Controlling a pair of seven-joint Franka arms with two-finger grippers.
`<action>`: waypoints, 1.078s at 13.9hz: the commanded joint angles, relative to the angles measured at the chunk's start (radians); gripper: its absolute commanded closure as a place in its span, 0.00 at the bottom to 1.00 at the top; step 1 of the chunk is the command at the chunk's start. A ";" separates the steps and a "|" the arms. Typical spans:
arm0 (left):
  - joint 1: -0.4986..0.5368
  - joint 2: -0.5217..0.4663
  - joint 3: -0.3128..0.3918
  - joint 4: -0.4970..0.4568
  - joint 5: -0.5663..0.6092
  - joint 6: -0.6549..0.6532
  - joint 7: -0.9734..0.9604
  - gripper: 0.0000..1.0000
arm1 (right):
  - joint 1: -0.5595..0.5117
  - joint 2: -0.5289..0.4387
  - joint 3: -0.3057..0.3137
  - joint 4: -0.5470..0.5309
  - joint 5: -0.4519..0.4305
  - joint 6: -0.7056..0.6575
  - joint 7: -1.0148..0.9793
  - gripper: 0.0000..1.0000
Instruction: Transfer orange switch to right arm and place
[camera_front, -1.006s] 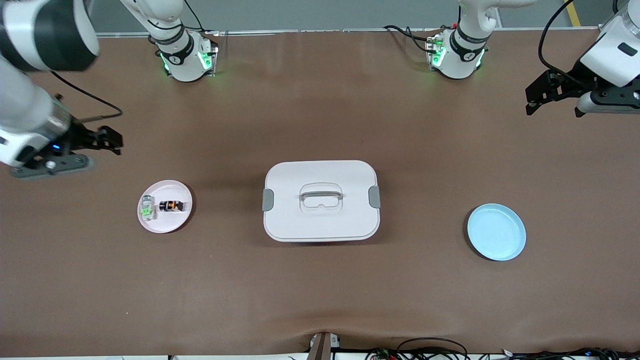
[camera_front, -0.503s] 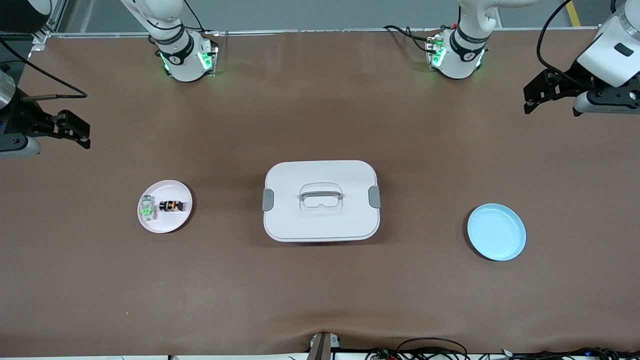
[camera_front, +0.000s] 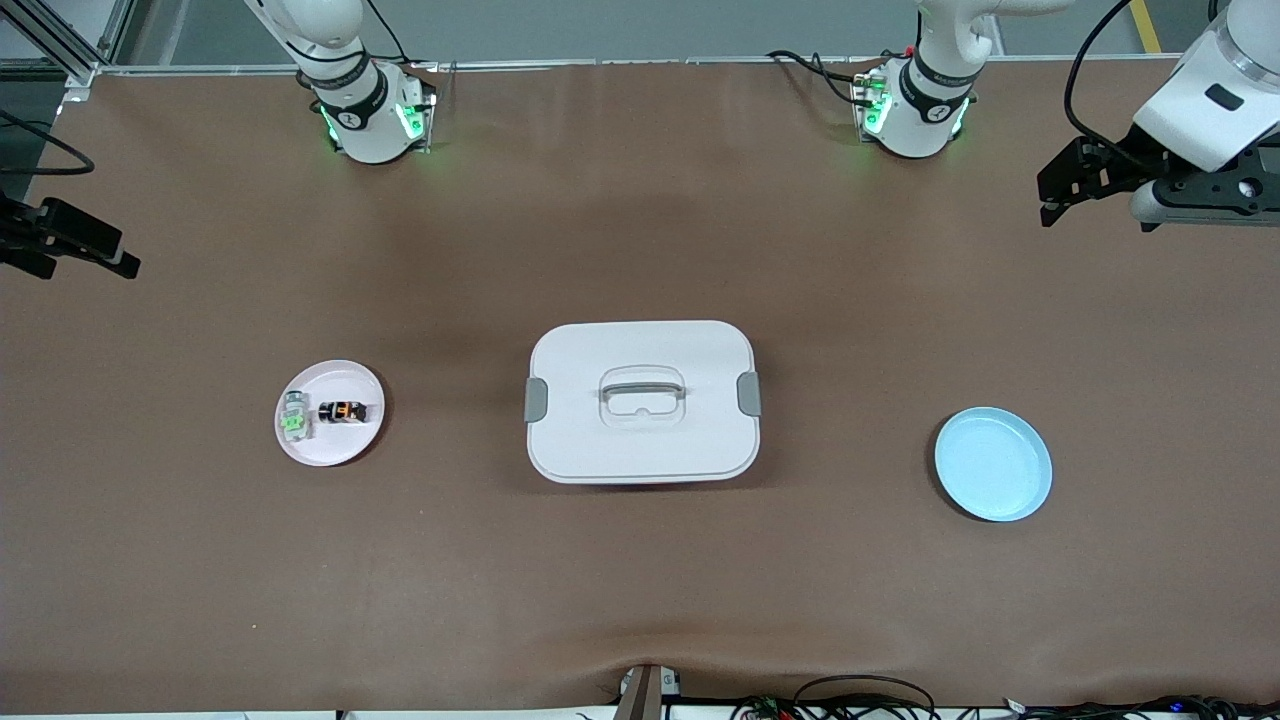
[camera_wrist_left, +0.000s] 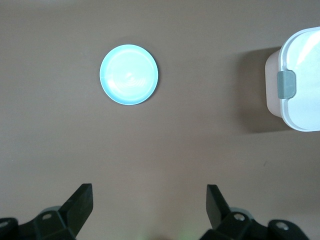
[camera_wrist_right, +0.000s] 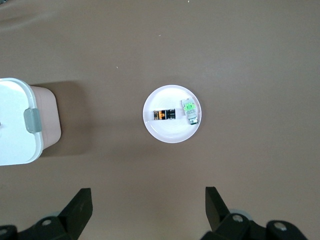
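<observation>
You see only the tip of the right arm's black two-finger pincer (camera_front: 85, 250), cut by the front view's edge. The white lidded plastic box (camera_wrist_left: 299, 80) runs off both wrist views. The brown surface (camera_front: 640, 600) overruns both wrist views.

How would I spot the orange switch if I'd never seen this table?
Find the big white lidded box mid-table, then the small pink plate toward the right arm's end. Two tiny parts lie on it: the orange switch is the black block glowing orange, beside a pale switch glowing green.
</observation>
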 joint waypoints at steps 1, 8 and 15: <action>0.007 -0.023 -0.006 -0.023 0.012 -0.003 0.007 0.00 | -0.005 0.006 0.015 0.021 0.009 -0.043 0.026 0.00; 0.048 -0.029 0.002 -0.025 0.004 0.023 0.021 0.00 | 0.065 0.000 -0.005 0.016 -0.045 -0.063 0.040 0.00; 0.050 -0.030 0.000 -0.031 0.004 0.023 0.021 0.00 | 0.455 -0.011 -0.482 0.010 -0.002 -0.066 0.028 0.00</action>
